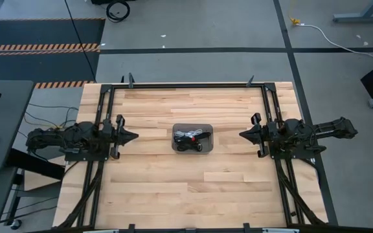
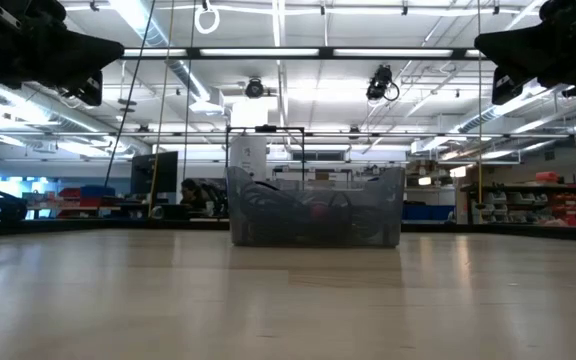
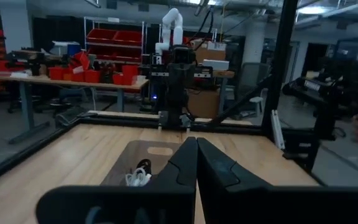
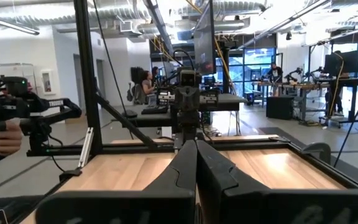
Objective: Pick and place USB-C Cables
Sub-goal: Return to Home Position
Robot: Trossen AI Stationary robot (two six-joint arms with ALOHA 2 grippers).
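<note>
A small grey tray sits at the table's middle, holding a tangle of coiled black and white cables with a red tie. The low view shows the tray with cables piled inside. In the left wrist view the tray and a white coil show past the fingers. My left gripper hovers shut at the table's left side, my right gripper shut at the right side, both raised and apart from the tray. Both point toward the tray.
A black metal frame runs round the wooden table top. Bare wood lies between each gripper and the tray and along the near side. A person's hand holding a dark device shows at the edge of the right wrist view.
</note>
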